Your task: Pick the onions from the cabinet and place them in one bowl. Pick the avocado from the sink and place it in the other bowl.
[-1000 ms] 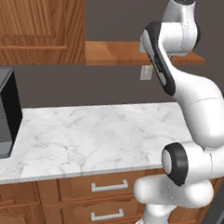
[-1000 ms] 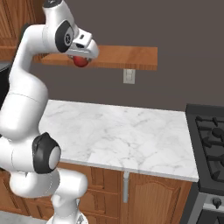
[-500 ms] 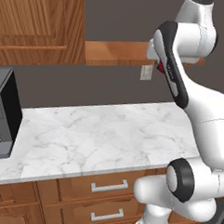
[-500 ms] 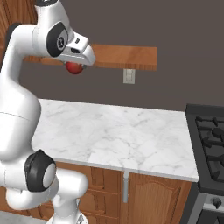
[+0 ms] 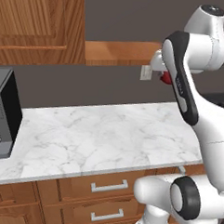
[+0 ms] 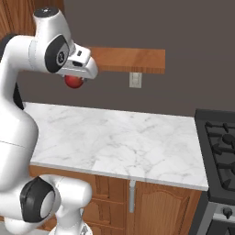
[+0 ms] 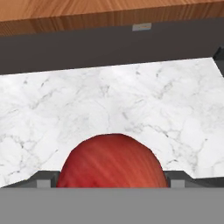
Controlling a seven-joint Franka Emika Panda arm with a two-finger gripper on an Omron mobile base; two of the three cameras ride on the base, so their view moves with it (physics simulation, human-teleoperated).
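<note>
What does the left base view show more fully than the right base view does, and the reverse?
Left base view more fully: a panelled cabinet door and a dark appliance at the counter's left end. Right base view more fully: a black stove right of the counter. Both: the marble counter, the open wooden shelf, a wall outlet, and a red onion held in the gripper.

Onion [image 7: 111, 162] cut at its lower part by the bottom of the hand view; in the left base view only a red sliver [image 5: 166, 78] visible behind the arm, and in the right base view the top [image 6: 73, 81] covered by the white hand. Claw [image 7: 111, 177] mostly hidden: just the dark fingertips [image 7: 43, 178] peeking beside the onion. Black appliance [image 5: 4, 113] cut by the left edge, so impossible to identify. Stove [image 6: 220, 142] cut by the right edge. Cabinet [image 5: 39, 26] cut by the top edge. Wall outlet [image 6: 135, 80] too small for details.
</note>
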